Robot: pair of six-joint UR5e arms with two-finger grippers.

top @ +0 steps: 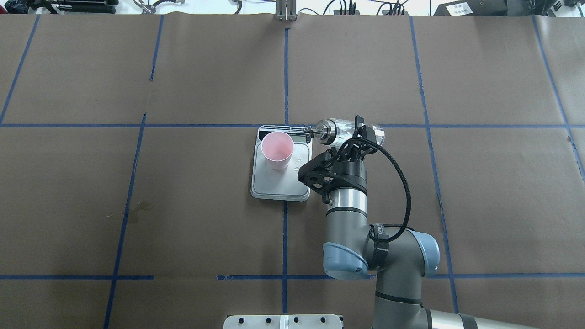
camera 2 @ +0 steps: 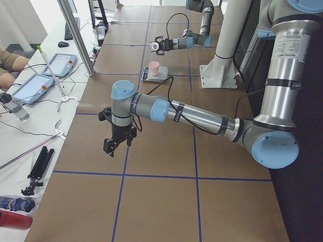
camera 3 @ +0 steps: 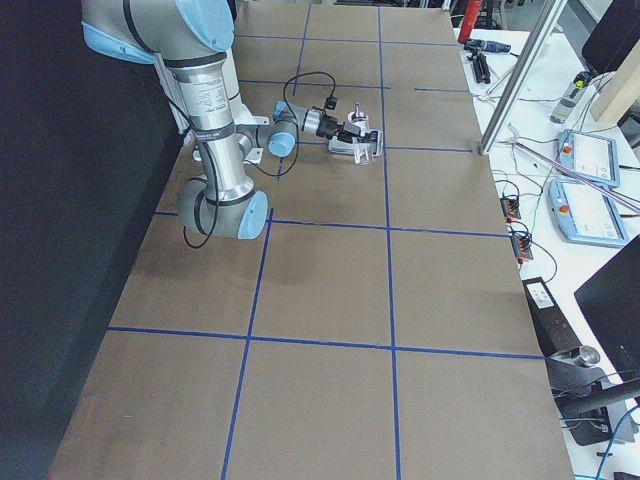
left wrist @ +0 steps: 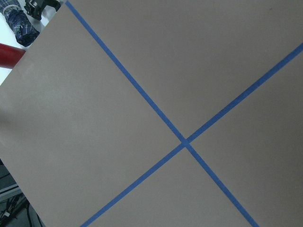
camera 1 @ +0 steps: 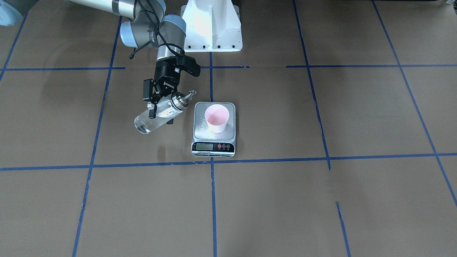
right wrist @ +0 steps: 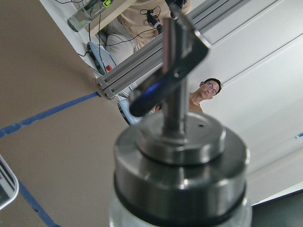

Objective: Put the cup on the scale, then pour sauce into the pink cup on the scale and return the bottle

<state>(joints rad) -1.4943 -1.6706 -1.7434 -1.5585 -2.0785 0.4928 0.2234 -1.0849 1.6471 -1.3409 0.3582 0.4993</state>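
Bottle (camera 1: pixel 146 122) clamped in right tool (camera 1: pixel 161 113), held above counter (camera 1: pixel 321 207) just right of scale (camera 1: pixel 200 134). Long axis left-right, tilted with pourer end higher; pourer (top: pixel 320 131) points left at scale's far edge. Cup (camera 1: pixel 216 117) upright on platform. Left tool (camera 2: pixel 112 146) well apart; fingers wide open.

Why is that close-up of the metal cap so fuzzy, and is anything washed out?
Right wrist view: the bottle sits very near the lens, blurring its metal top. Front-facing view: the white robot base is bright but not washed out; its edges and holes still show.
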